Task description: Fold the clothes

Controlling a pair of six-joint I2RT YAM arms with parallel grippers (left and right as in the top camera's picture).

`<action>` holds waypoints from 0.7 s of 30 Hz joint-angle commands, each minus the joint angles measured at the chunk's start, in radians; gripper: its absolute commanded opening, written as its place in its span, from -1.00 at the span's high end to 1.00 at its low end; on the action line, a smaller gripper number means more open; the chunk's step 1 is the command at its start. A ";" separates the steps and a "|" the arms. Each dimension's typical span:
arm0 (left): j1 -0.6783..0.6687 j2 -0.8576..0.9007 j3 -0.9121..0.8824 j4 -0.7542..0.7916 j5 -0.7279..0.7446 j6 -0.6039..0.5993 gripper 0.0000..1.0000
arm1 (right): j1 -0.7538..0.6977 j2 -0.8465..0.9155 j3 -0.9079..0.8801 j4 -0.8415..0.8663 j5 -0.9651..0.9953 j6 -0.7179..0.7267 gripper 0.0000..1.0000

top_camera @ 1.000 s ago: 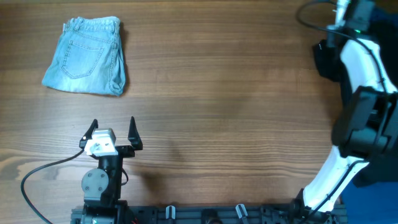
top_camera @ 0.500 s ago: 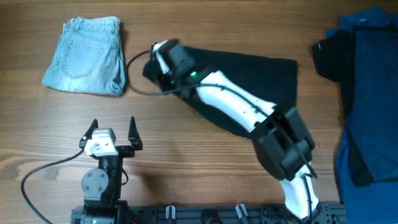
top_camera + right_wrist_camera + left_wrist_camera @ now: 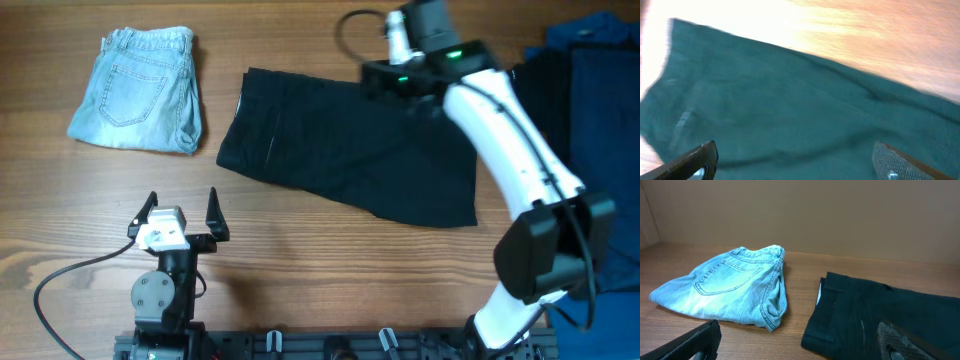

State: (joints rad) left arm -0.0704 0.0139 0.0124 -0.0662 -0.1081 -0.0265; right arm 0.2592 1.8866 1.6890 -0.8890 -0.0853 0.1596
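Observation:
The clothes on the table are folded light-blue denim shorts [image 3: 140, 90] [image 3: 725, 287] at the far left and a black garment [image 3: 350, 150] [image 3: 885, 317] [image 3: 790, 95] lying spread out flat in the middle. My right gripper [image 3: 385, 82] [image 3: 795, 167] hovers over the black garment's far edge. It is open, with both fingers wide apart and nothing between them. Near the front edge my left gripper [image 3: 181, 212] [image 3: 797, 350] rests open and empty, facing the shorts and the garment's left end.
A heap of more clothes, dark-blue [image 3: 600, 150] and black [image 3: 528, 85], lies at the right edge of the wooden table [image 3: 330, 270]. The right arm [image 3: 510, 150] stretches across the garment's right side. A cable [image 3: 60, 285] trails from the left arm.
The right arm left the heap, dragged the black garment leftwards across the table, let it go and drew back to its far edge with jaws opened. The left arm stayed still.

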 commanded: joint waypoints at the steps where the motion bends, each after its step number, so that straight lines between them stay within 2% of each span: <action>1: -0.006 -0.007 -0.006 0.004 -0.014 0.019 -1.00 | -0.124 0.004 -0.001 -0.051 -0.002 -0.003 -0.99; 5: -0.006 -0.007 -0.006 0.004 -0.013 0.019 -0.99 | -0.196 0.004 -0.001 -0.046 -0.002 -0.002 -1.00; 21: -0.006 -0.007 -0.006 0.004 -0.013 0.019 -0.99 | -0.201 0.004 -0.001 -0.031 -0.002 -0.002 -1.00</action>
State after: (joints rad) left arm -0.0704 0.0139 0.0124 -0.0662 -0.1081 -0.0261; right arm 0.0608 1.8885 1.6890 -0.9234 -0.0856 0.1596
